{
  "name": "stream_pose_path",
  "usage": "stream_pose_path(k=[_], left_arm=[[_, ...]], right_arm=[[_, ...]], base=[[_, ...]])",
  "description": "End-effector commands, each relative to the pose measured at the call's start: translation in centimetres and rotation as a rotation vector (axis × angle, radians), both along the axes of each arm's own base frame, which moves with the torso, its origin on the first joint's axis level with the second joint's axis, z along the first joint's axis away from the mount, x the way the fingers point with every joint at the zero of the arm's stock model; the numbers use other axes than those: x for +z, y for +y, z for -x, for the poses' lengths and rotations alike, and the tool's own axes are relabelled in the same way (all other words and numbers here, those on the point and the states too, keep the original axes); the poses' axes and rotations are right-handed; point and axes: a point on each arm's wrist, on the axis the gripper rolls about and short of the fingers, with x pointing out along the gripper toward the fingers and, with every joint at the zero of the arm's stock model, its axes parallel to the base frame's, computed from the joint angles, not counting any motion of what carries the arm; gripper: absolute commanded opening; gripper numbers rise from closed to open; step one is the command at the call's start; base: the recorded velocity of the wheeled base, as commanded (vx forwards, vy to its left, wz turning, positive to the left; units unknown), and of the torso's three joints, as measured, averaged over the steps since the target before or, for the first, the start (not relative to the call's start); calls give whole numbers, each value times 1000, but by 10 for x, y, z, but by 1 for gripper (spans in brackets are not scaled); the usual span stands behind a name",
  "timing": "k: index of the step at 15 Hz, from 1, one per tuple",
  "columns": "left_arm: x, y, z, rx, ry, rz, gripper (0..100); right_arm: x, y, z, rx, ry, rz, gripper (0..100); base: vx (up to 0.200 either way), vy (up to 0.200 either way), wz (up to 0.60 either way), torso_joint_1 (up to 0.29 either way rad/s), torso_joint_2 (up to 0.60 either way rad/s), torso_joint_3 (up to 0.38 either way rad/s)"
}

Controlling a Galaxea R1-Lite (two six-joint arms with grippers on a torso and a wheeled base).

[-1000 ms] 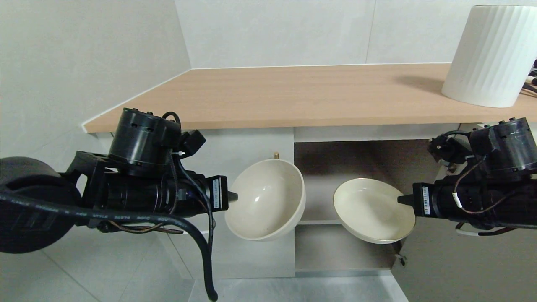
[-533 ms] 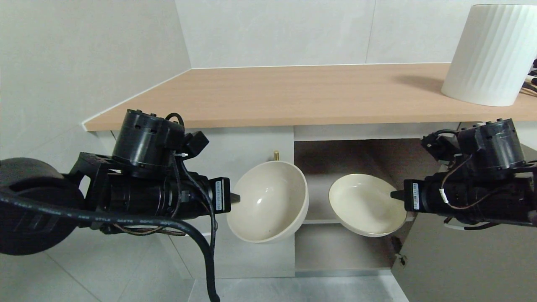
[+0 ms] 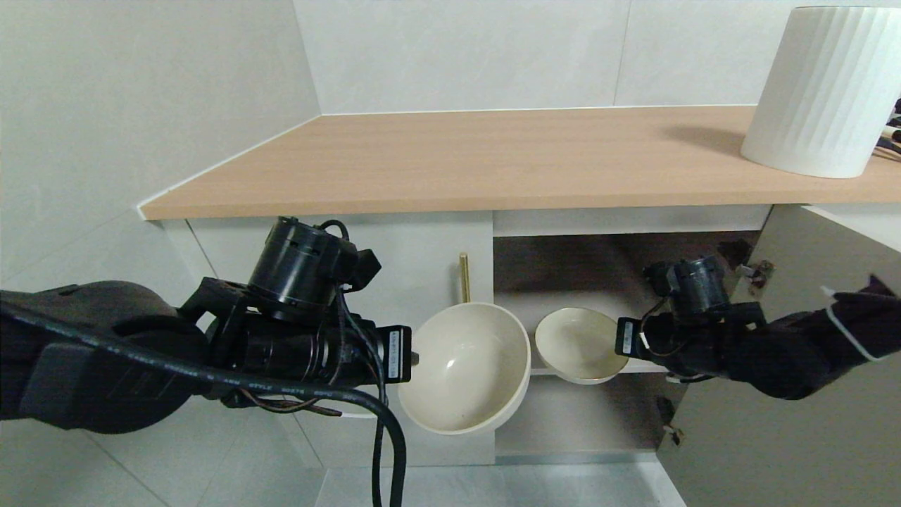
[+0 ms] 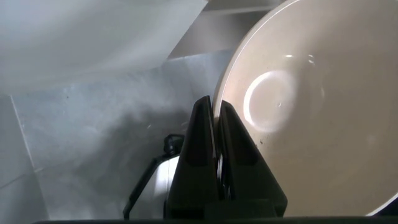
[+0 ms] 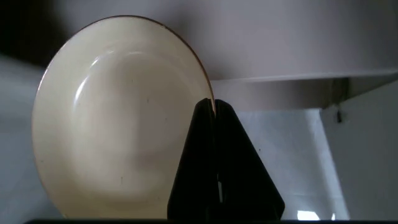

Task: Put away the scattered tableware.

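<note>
My left gripper [image 3: 415, 359] is shut on the rim of a deep cream bowl [image 3: 464, 366], held tilted in front of the closed left cabinet door [image 3: 394, 282]. In the left wrist view the fingers [image 4: 214, 134] pinch the bowl's [image 4: 311, 118] edge. My right gripper [image 3: 619, 338] is shut on the rim of a shallower cream plate [image 3: 578, 345], held at the mouth of the open cabinet compartment, in front of its shelf [image 3: 640, 367]. The right wrist view shows the plate [image 5: 118, 118] with its thin dark rim clamped between the fingers [image 5: 214, 124].
A wooden countertop [image 3: 493, 155] runs above the cabinet, with a white ribbed cylinder [image 3: 823, 91] at its right end. The right cabinet door [image 3: 809, 317] stands open. A brass handle [image 3: 464, 278] sits on the left door. Below is grey floor [image 3: 507, 486].
Both arms have moved forward and down toward the cabinet. The right gripper carried the plate toward the open compartment; the left bowl shifted lower and to the right.
</note>
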Motion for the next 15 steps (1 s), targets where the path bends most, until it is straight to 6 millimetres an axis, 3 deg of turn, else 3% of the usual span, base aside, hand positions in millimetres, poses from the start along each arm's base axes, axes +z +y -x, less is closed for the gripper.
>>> stream_pose_path(k=[1, 4, 8, 15], left_arm=[[-6, -3, -2, -3, 16, -11, 0], [-6, -4, -2, -5, 17, -13, 0], [-8, -4, -2, -5, 22, -16, 0], [-9, -5, -3, 4, 17, -26, 0]], right_arm=[[-58, 1, -33, -95, 83, 14, 0], [-82, -1, -56, -158, 57, 13, 0], [-99, 1, -67, -192, 56, 43, 0], [-102, -1, -90, -241, -3, 39, 0]], base=[[0, 0, 0, 0, 0, 0], [0, 0, 0, 0, 0, 0], [0, 0, 0, 0, 0, 0], [0, 0, 0, 0, 0, 0]])
